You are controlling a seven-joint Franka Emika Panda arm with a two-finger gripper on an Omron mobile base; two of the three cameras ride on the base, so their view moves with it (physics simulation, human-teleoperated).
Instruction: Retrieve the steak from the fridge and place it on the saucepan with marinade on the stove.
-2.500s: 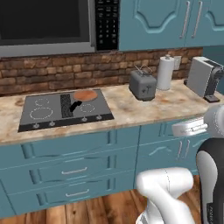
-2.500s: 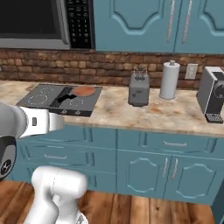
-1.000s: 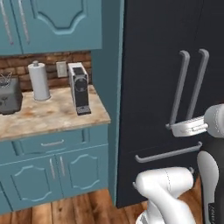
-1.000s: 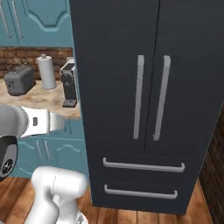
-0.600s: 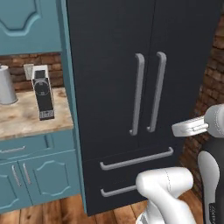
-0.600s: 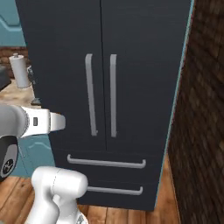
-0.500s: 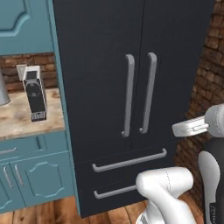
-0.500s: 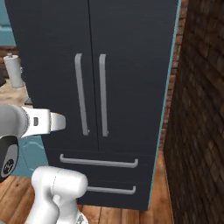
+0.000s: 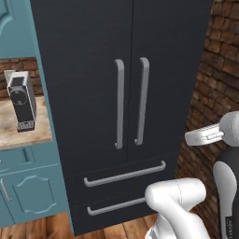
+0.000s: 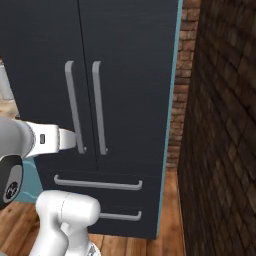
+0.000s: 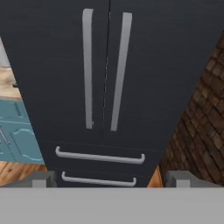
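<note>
- left base view: the fridge stands shut ahead, two long silver handles side by side at the door seam, two drawers below. a coffee machine sits on the counter to its left.
- right base view: fridge beside a brick wall.
- hand view: the claw faces the closed doors, well apart from them; its tips sit spread wide, holding nothing.
</note>
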